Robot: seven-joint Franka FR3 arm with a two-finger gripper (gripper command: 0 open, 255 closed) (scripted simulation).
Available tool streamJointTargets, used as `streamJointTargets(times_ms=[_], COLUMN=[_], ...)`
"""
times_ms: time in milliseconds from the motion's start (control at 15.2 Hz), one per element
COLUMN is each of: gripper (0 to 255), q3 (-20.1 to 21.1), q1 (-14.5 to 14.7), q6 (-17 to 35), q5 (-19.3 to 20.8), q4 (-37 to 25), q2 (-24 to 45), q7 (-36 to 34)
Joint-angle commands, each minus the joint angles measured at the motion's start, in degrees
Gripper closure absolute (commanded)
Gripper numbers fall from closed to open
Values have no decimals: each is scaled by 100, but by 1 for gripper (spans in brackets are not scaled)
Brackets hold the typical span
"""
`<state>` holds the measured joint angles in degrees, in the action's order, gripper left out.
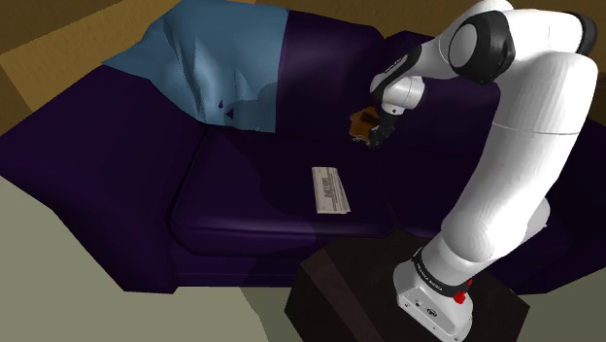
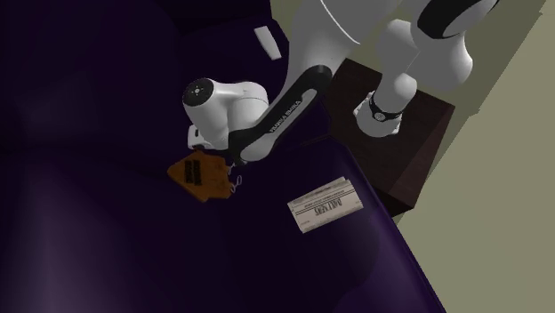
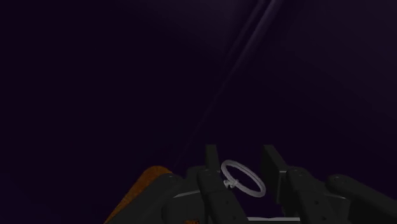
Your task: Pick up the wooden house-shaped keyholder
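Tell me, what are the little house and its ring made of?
House: probably wood with a matte finish; it is orange-brown with darker marks. Ring: looks like metal, being thin and pale grey, though the render leaves that open.

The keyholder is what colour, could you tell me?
The keyholder is orange-brown, clearest in the second exterior view.

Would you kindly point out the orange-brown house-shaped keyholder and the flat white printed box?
Orange-brown house-shaped keyholder (image 2: pixel 199 175): second exterior view, its face.
Flat white printed box (image 2: pixel 326 206): second exterior view, its middle.
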<state>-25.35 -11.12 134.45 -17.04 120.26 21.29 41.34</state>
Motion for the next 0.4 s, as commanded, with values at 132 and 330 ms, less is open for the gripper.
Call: streamJointTargets(times_ms=[132,330], gripper=[255,255], q3=[-85,-105], q1=[57,72], q6=[-234,-303], q5=[162,209], q4=[-57,-70], q2=[-226,-291], q7=[-117,-151])
